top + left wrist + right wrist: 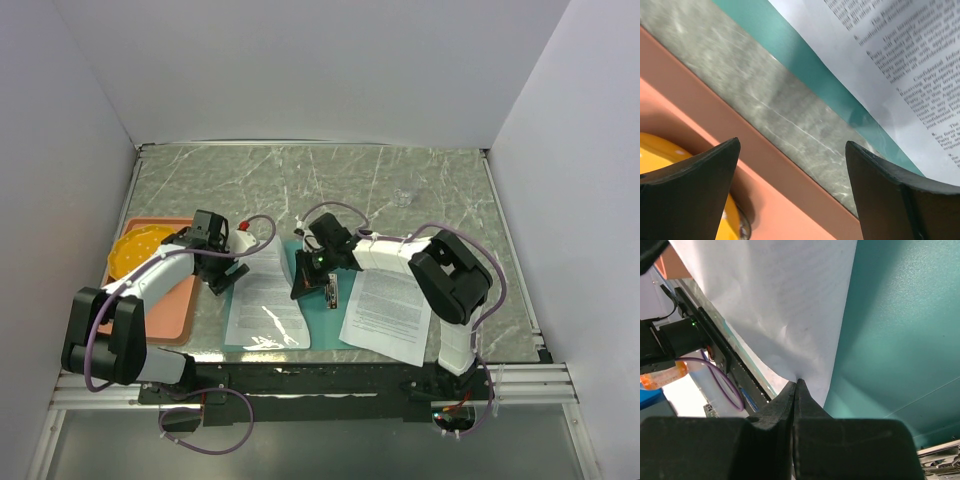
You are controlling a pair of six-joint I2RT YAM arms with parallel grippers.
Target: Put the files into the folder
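The right gripper (796, 385), jaws together, seemingly pinches a printed sheet's (785, 305) edge over the teal folder (900, 330).

"Confidential" on printed sheet (900, 65)

**A:** so where's each cam sitting? The top one's fixed high behind the arm bases, looking down over the whole table (420, 175), pretty far back.

**B:** yeah, and the left wrist one rides just behind the left gripper (792, 185), staring down really close at the tray (700, 130) edge and the folder (790, 55).

**A:** The right wrist cam's even closer, nose right on the sheet (775, 300).

**B:** all three share that folder and paper patch mid-table.
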